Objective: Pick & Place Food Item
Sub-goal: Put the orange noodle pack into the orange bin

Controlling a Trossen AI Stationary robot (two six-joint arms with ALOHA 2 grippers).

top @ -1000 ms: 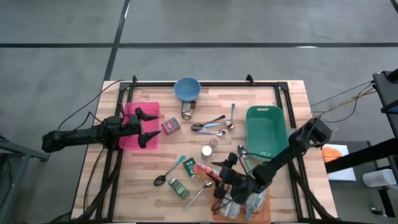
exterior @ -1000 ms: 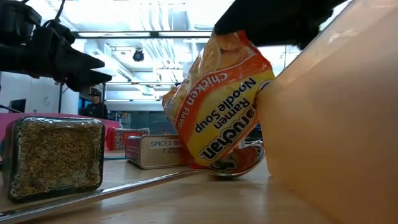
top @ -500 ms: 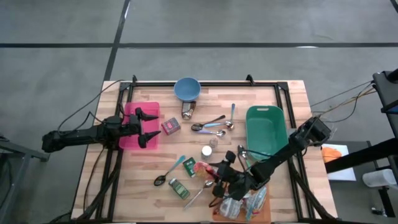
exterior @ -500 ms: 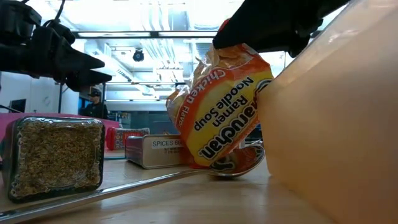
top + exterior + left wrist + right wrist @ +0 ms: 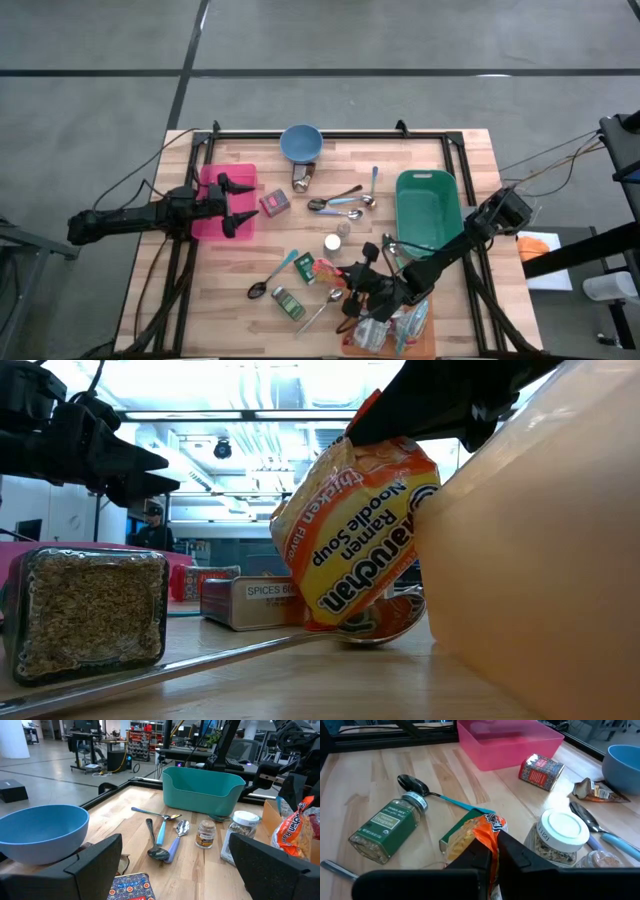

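High view: the right gripper [image 5: 352, 277], low and just right of centre in the frame, has its jaws pinched on the ramen packet [image 5: 330, 272]. The left gripper [image 5: 240, 203] waits at mid-left over the pink bin [image 5: 212, 182], jaws spread wide and empty. So the pick looks made, and the carry and the placing are left; which container is meant I cannot tell. I count one pink bin, one green bin [image 5: 425, 210], one blue bowl [image 5: 300, 142], and about five spoons, though the cluster at centre is too small to be sure.

Low view: the packet hangs at upper centre, its top edge gripped by dark fingers, its bottom seemingly just clear of the table. One spice tin [image 5: 250, 602] sits behind it and one herb jar [image 5: 85, 610] at lower left.

Left wrist view: three spoons [image 5: 165, 832] lie at centre, two small jars to their right.

Right wrist view: the closed fingers [image 5: 485, 857] hold the packet's crimped end at lower centre.
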